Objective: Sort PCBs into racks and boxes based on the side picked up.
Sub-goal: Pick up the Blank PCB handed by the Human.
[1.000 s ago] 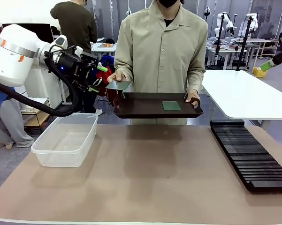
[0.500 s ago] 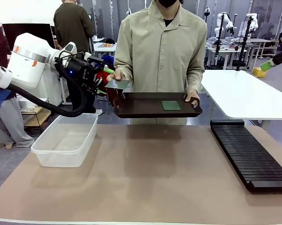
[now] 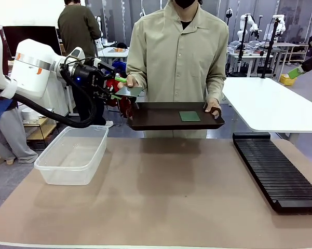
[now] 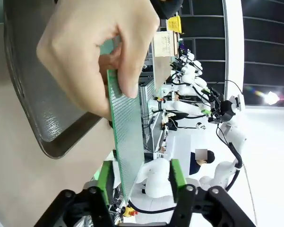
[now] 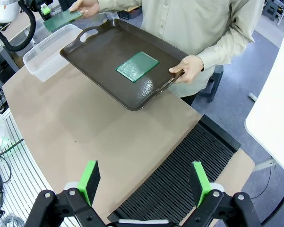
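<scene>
A person holds a dark brown tray (image 3: 161, 123) with one hand and offers a green PCB (image 3: 131, 92) with the other hand (image 4: 94, 52). My left gripper (image 3: 117, 88) is open at that board. In the left wrist view the PCB (image 4: 127, 137) stands edge-on between the green pads, nearer one pad, with my left gripper (image 4: 142, 177) not closed on it. A second PCB (image 5: 137, 66) lies flat on the tray (image 5: 99, 52). My right gripper (image 5: 145, 184) hangs open high above the black slotted rack (image 5: 179, 175), with nothing in it.
A clear plastic box (image 3: 72, 155) stands on the table's left side, under my left arm. The rack (image 3: 277, 171) lies along the right edge. A white table (image 3: 270, 104) stands behind on the right. Another person stands far back on the left.
My left arm has moved right toward the person's hand, bringing its pads to either side of the offered PCB. The tray and right gripper have not moved.
</scene>
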Robot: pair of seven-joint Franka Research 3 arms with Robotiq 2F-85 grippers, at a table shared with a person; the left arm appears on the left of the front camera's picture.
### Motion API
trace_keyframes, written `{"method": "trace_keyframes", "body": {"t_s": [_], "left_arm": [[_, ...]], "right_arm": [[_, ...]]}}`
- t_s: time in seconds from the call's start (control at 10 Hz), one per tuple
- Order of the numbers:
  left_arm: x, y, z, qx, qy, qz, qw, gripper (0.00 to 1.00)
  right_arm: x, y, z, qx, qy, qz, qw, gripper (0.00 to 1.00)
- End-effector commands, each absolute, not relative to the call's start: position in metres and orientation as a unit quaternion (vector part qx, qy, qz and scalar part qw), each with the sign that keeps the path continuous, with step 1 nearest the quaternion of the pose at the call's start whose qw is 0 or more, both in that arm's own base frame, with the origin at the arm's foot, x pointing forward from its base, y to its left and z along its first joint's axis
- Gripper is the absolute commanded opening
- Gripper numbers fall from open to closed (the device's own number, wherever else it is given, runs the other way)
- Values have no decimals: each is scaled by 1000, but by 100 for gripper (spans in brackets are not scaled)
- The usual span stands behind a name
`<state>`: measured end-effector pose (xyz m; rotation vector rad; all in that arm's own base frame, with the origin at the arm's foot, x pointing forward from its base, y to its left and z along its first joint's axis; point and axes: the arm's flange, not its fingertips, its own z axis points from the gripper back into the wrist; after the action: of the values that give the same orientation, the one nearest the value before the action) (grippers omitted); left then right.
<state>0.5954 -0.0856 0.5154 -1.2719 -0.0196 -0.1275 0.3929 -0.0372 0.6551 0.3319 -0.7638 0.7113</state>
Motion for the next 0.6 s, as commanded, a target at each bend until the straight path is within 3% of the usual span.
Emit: {"method": "trace_keyframes", "body": {"t_s": [0.0,0.5], "left_arm": [[600,-84,516,-615,-1,-69,785,0],[604,-89,510,-637,24,-76,767,0]], "right_arm": [[393,-37,653,161,-361,341,853,100],[393,-37,653,161,-361,341,853,100]]}}
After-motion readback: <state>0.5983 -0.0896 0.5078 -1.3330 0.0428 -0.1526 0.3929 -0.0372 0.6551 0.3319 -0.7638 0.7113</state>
